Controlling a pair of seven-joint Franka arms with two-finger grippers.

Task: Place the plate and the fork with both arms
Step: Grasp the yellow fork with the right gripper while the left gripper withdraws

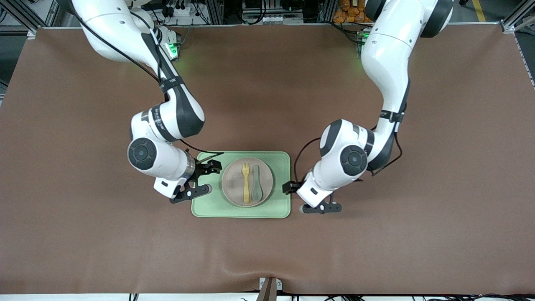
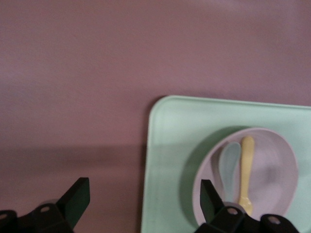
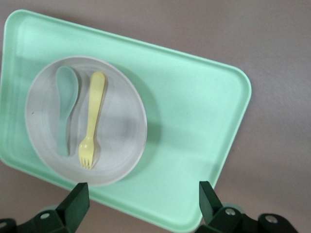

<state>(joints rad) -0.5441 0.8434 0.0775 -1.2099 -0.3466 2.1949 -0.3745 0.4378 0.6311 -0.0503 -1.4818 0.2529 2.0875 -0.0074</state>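
Fork (image 1: 246, 183) is lying on the plate (image 1: 234, 194) beside a grey-green spoon (image 1: 256, 184), long axis running toward the robots' bases, tines basewards; plate is sitting on the light-green tray (image 1: 213, 209) on the bench (image 1: 83, 230). Right pincer (image 1: 199, 179) is hovering wide over the tray's edge, nearer the fork; left pincer (image 1: 311, 197) is gaping wide beside the tray.

One plate (image 1: 247, 182), one fork (image 1: 246, 184), one spoon (image 1: 256, 184) — all on one green tray (image 1: 199, 207). Two arms — two grippers: left gripper (image 1: 304, 197), right gripper (image 1: 205, 177).
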